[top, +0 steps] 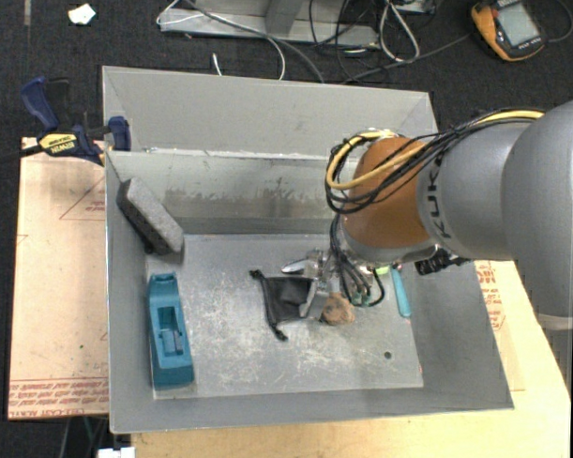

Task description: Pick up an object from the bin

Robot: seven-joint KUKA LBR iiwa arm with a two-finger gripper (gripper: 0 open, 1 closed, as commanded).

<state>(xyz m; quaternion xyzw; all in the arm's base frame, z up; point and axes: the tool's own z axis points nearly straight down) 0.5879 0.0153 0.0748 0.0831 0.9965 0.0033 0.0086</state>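
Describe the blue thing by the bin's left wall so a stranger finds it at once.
Look in the grey metal bin and follow its left wall toward the near corner. There lies a long teal-blue plastic block with a recessed slot on top. Its neighbour, a dark grey oblong block farther back, is duller and lies askew.

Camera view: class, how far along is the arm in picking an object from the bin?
Done: the gripper is low in the bin, at the right edge of a crumpled black thing, beside a small brown lump. In hand: apparently a grasp there, though no hold is visible. Left: lifting it clear; everything lies on the bin floor.
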